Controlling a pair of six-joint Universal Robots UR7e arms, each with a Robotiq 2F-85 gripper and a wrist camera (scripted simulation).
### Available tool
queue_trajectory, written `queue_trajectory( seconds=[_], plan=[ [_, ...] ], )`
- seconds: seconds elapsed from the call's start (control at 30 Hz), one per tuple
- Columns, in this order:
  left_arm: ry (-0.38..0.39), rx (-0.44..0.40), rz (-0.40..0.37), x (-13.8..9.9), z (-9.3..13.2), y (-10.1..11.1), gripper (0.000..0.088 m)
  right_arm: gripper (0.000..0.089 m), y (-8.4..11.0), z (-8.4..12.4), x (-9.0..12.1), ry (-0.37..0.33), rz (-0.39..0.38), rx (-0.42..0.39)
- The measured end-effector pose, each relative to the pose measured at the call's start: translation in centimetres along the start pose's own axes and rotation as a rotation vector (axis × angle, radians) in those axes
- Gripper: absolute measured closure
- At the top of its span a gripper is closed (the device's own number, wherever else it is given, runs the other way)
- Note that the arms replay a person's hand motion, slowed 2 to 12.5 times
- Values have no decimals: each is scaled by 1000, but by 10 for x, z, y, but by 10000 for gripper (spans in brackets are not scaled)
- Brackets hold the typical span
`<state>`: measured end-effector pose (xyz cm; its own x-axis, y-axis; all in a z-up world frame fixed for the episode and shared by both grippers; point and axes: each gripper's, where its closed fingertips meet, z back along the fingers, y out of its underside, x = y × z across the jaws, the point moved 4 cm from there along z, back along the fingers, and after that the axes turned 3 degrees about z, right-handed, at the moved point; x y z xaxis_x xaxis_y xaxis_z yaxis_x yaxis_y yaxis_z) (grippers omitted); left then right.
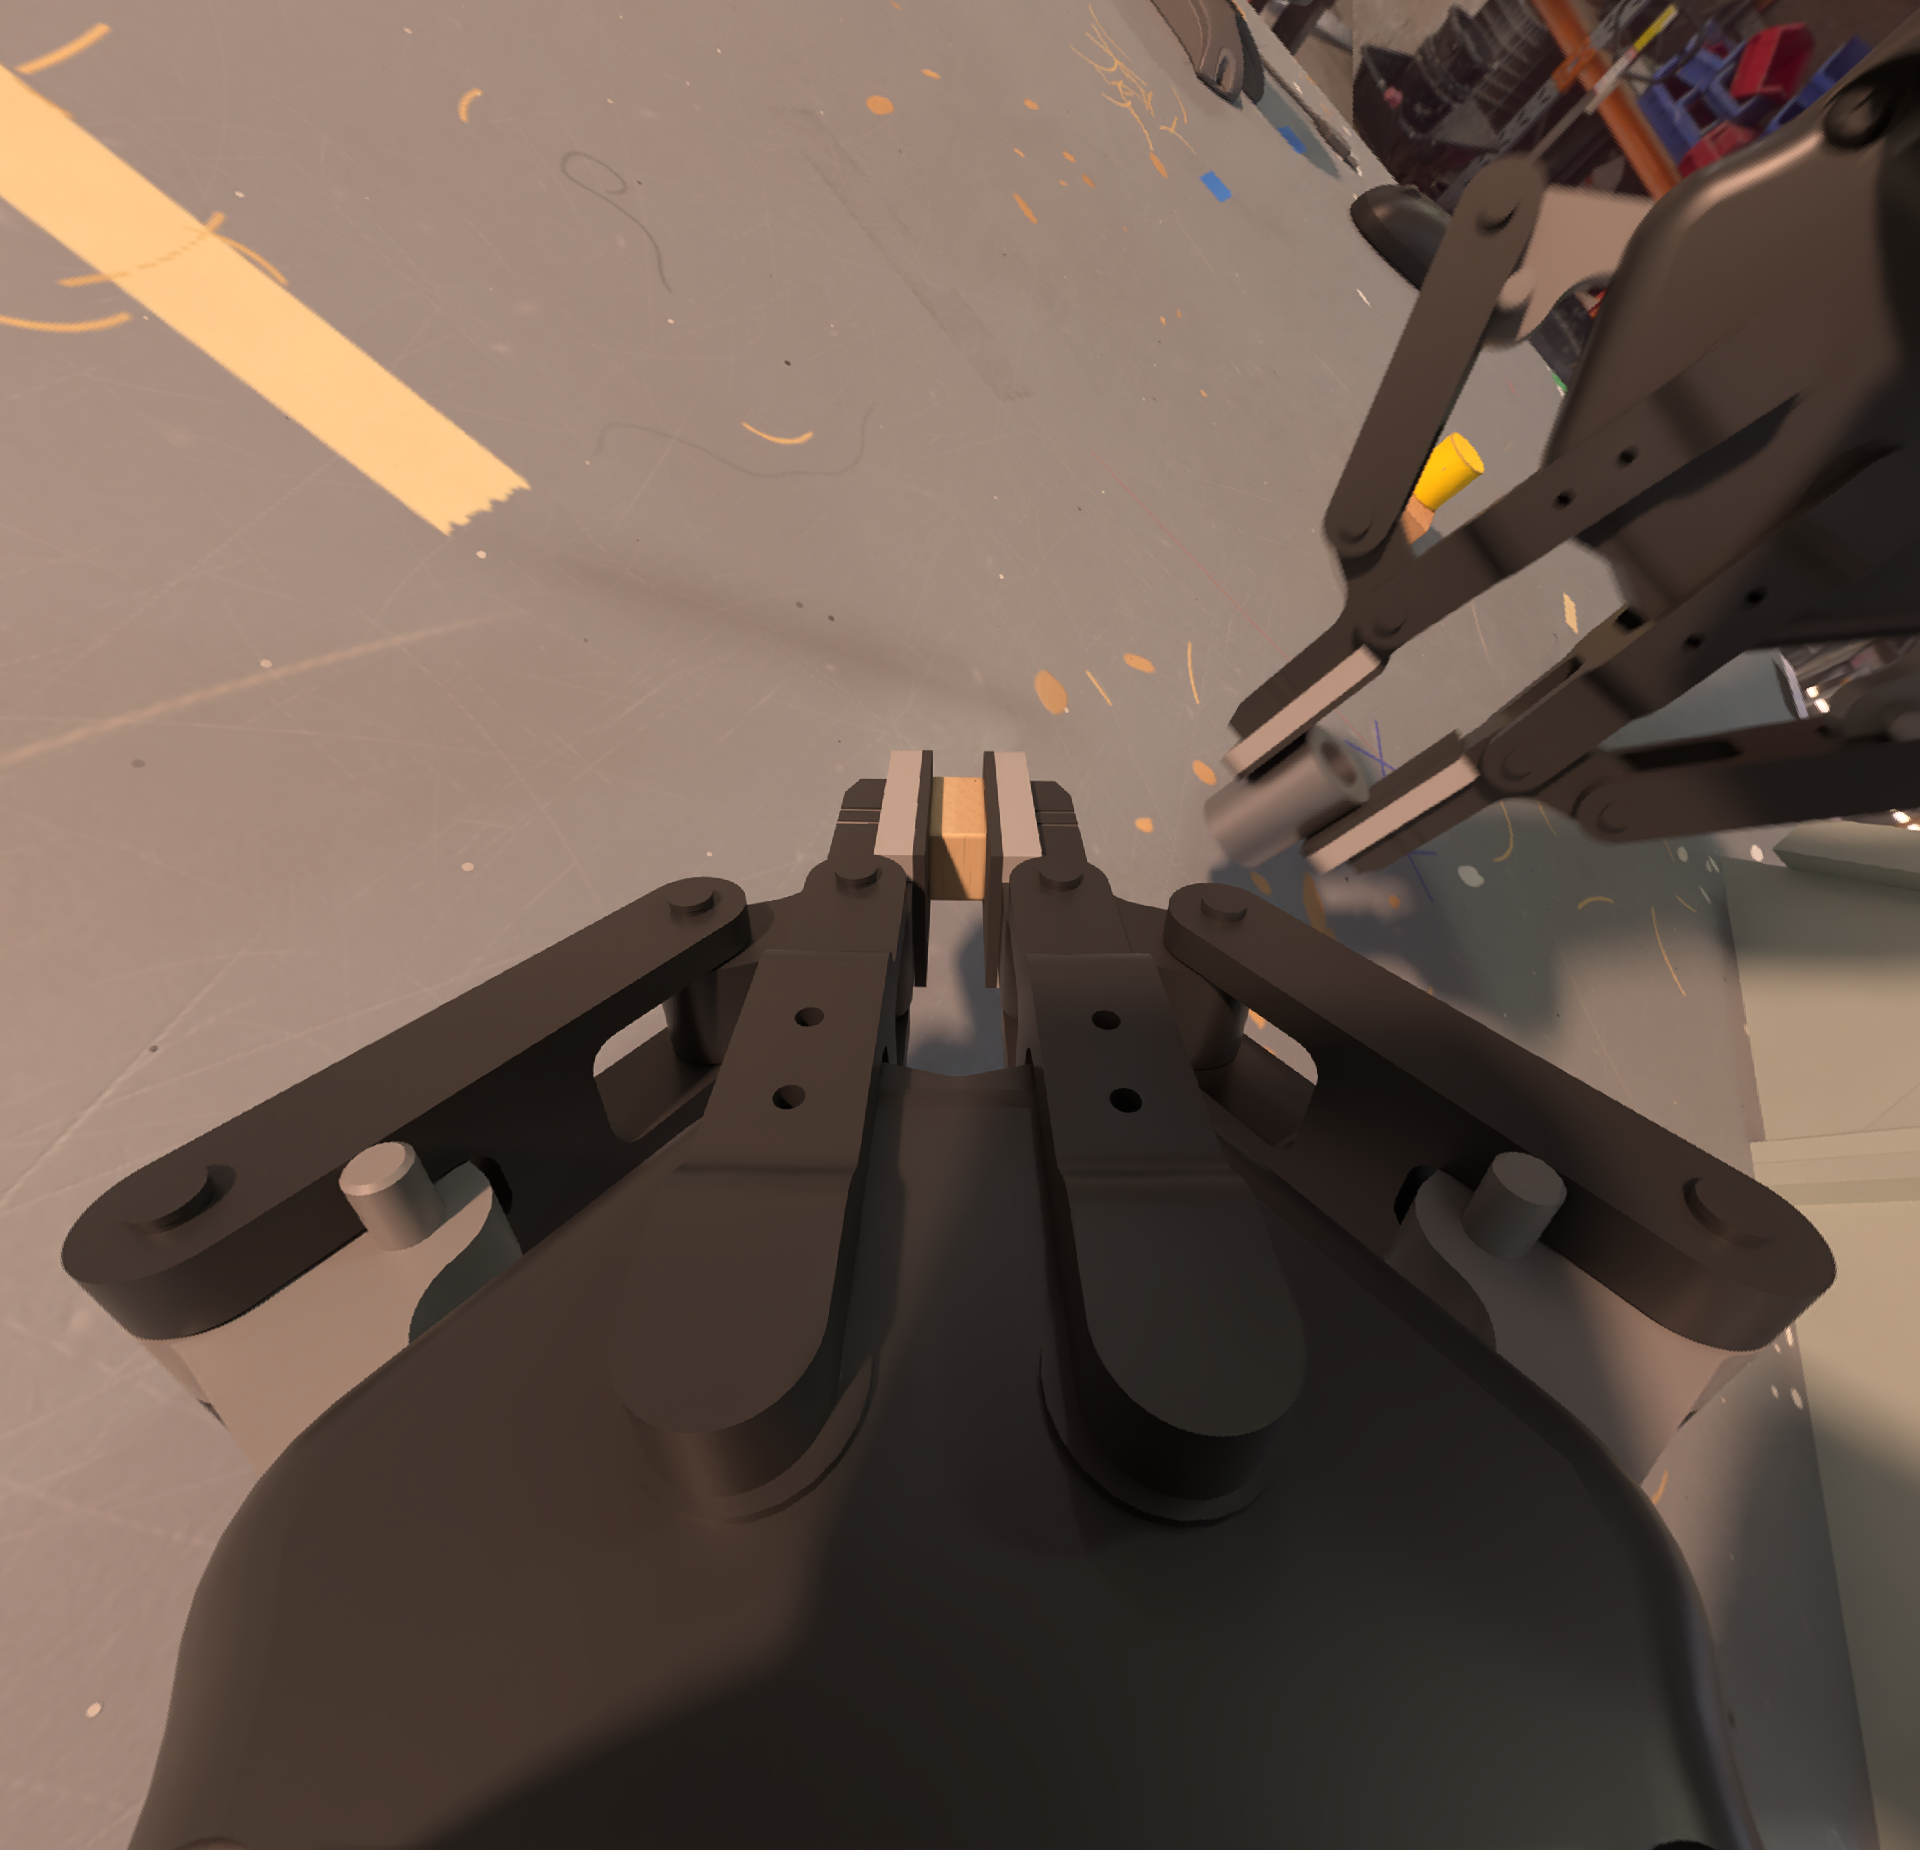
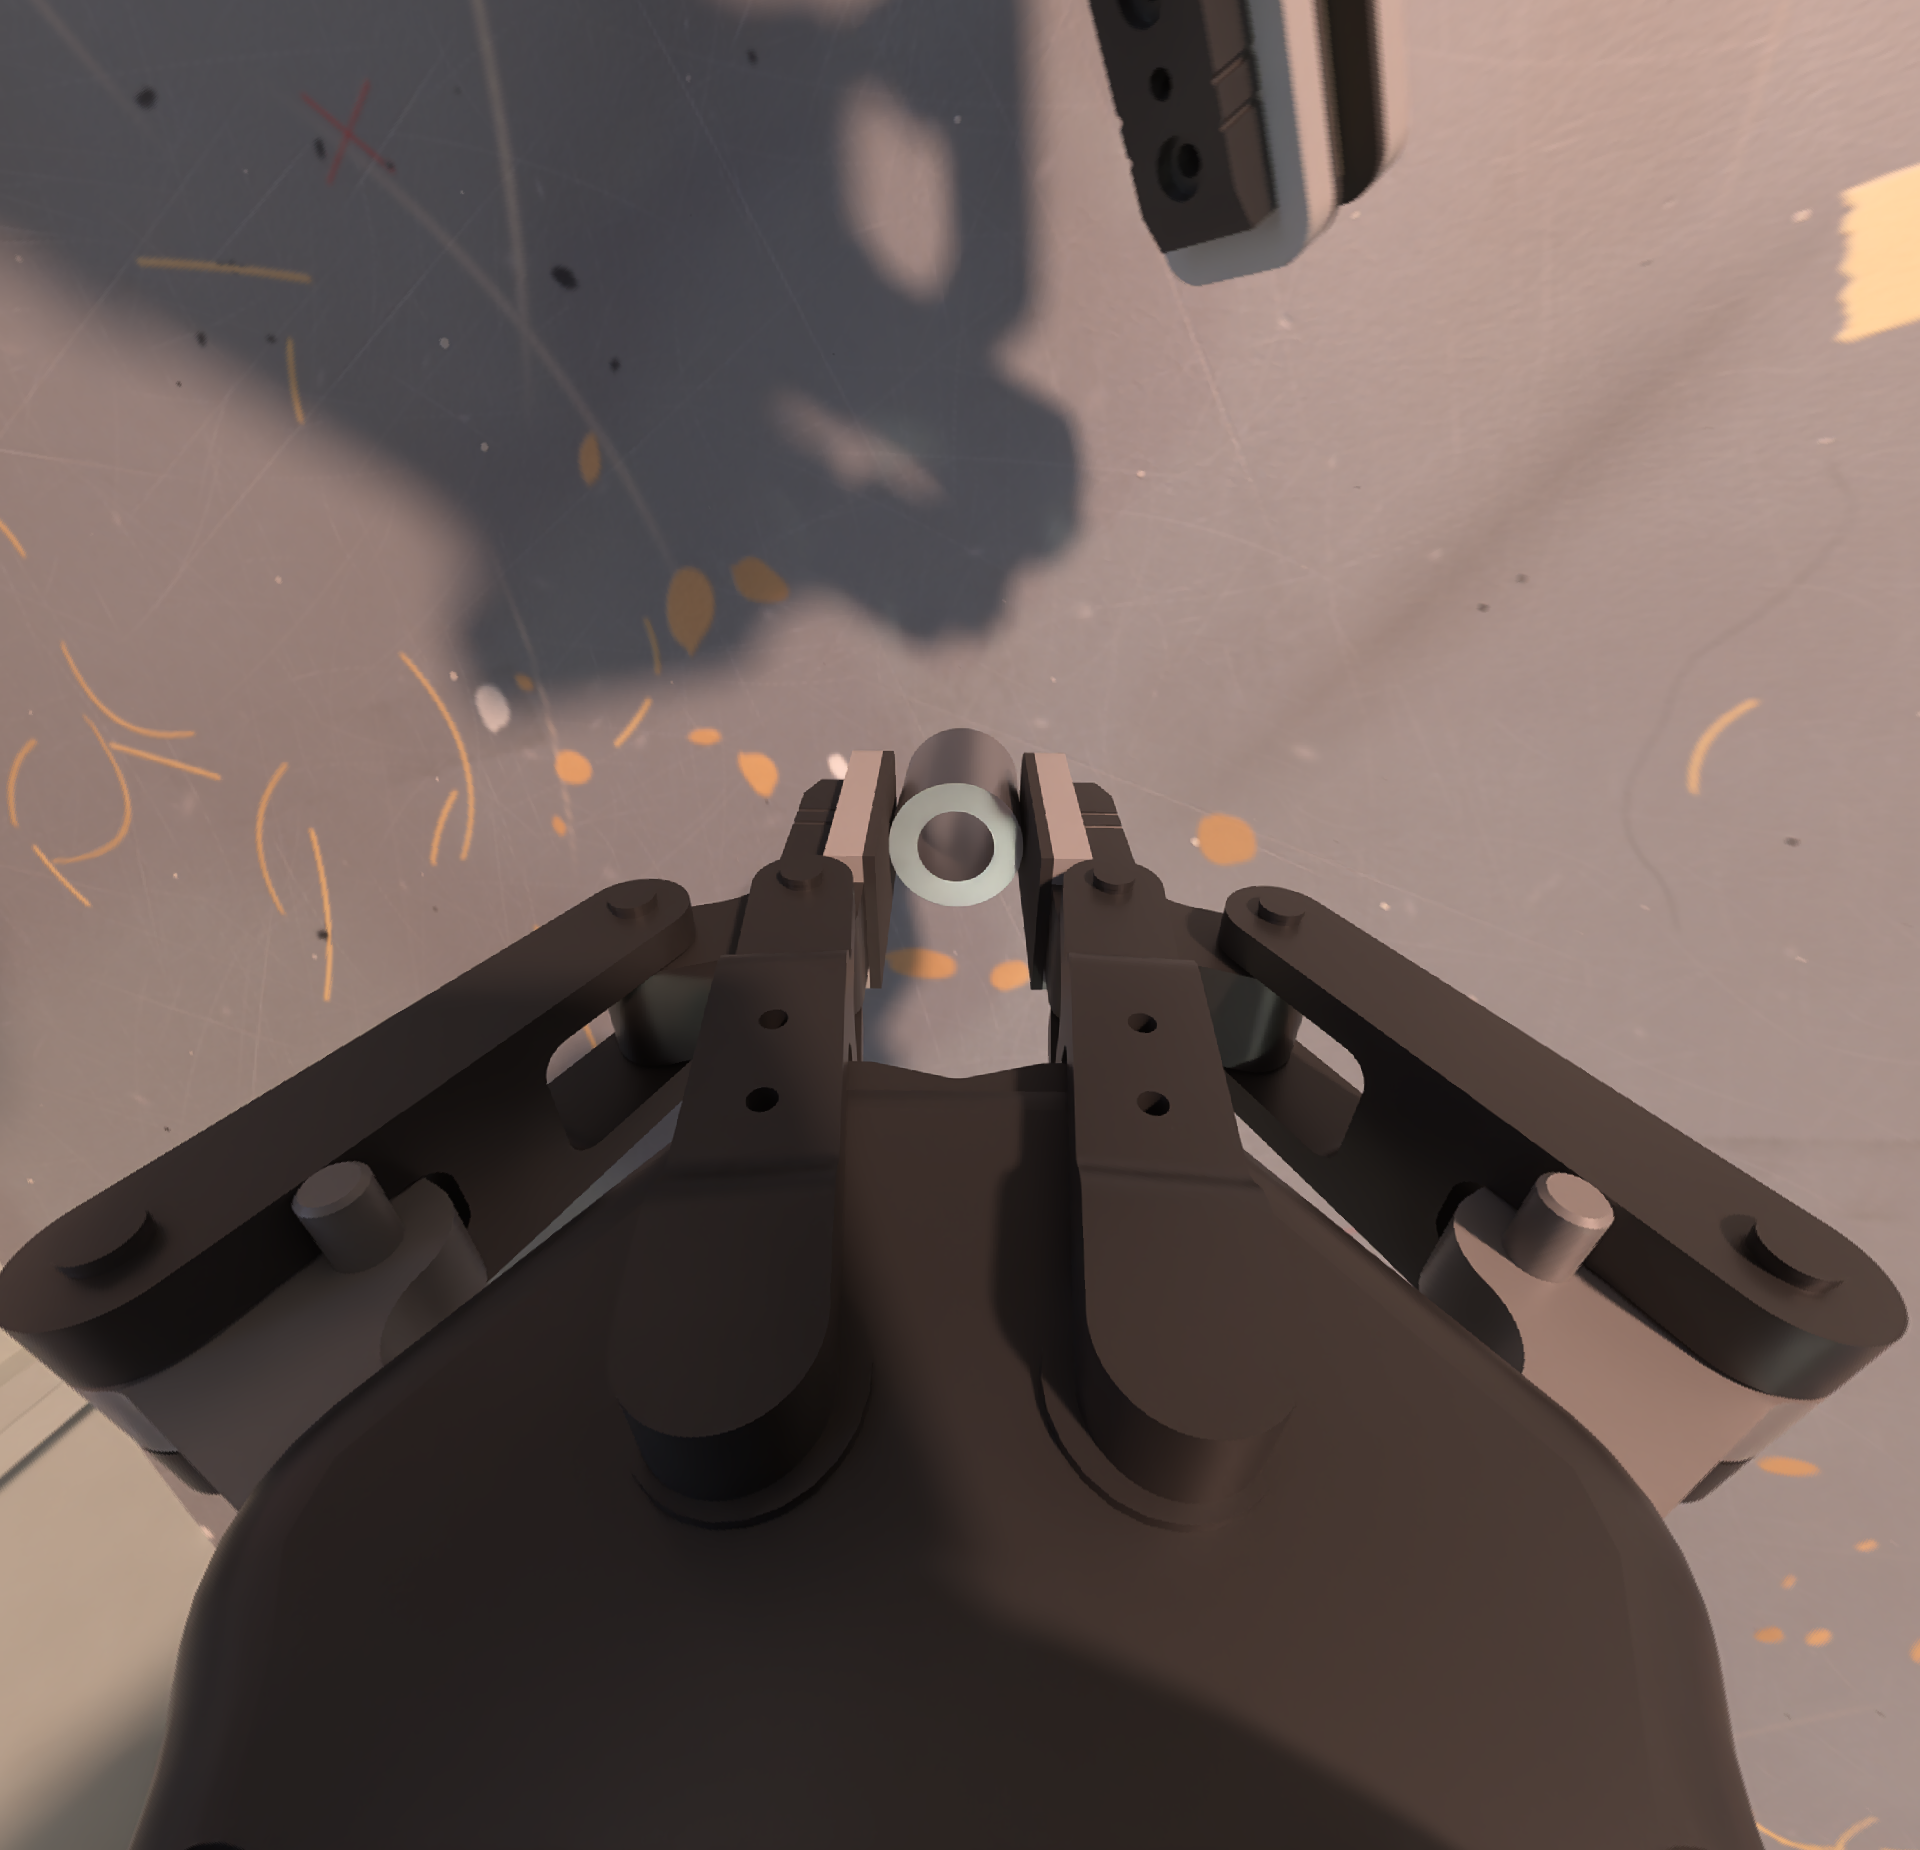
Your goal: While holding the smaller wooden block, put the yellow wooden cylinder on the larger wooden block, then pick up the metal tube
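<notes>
- Two dark two-finger grippers are seen above a grey, scratched tabletop flecked with orange paint marks.
- The left gripper is seen drawn narrow; a small pale wooden block is pinched between its light grey pads, with both pads pressed flat on opposite faces.
- The small pale wooden block is carried clear of the tabletop; its shadow is cast on the surface below the fingers.
- The right gripper is closed on a short grey metal tube, clamped across its round wall by the two pads.
- In the right wrist view the tube's open ring end is turned toward the camera, and the bore is seen as a dark hollow.
- In the left wrist view the right gripper is noted to the right of the left one, near but apart, with the metal tube lying crosswise between its fingertips and held above the surface.
- A yellow wooden cylinder is glimpsed behind the right gripper's linkage, standing tilted in view on a light wooden piece; most of that piece is hidden, so its shape cannot be told.
- A broad strip of pale yellow tape is laid on the tabletop at far left, well apart from both grippers.
- One finger of the left gripper is caught at the top of the right wrist view.
</notes>
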<state>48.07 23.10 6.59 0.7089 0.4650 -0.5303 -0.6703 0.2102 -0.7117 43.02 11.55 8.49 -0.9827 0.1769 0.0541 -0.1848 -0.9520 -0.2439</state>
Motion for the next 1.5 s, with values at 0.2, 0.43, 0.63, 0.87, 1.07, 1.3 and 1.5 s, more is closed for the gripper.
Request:
queue_trajectory(
  seconds=[0.2,0.43,0.63,0.87,1.07,1.3,1.5],
  plan=[
    [-2,3,-3,1,1,0,797,679,16,38,-9,62,22,-63],
    [0,3,-1,1,1,0,797,679,59,89,-20,148,58,-72],
    [3,1,2,1,1,0,797,679,118,128,-32,221,40,-4],
    [4,1,6,1,1,0,797,679,188,152,-36,251,94,91],
    [4,2,6,1,1,0,797,679,251,153,-38,222,72,239],
    [6,8,3,1,1,0,797,679,296,137,-38,172,75,327],
    [8,12,-1,1,1,0,797,679,323,118,-37,134,88,419]
  ],
)
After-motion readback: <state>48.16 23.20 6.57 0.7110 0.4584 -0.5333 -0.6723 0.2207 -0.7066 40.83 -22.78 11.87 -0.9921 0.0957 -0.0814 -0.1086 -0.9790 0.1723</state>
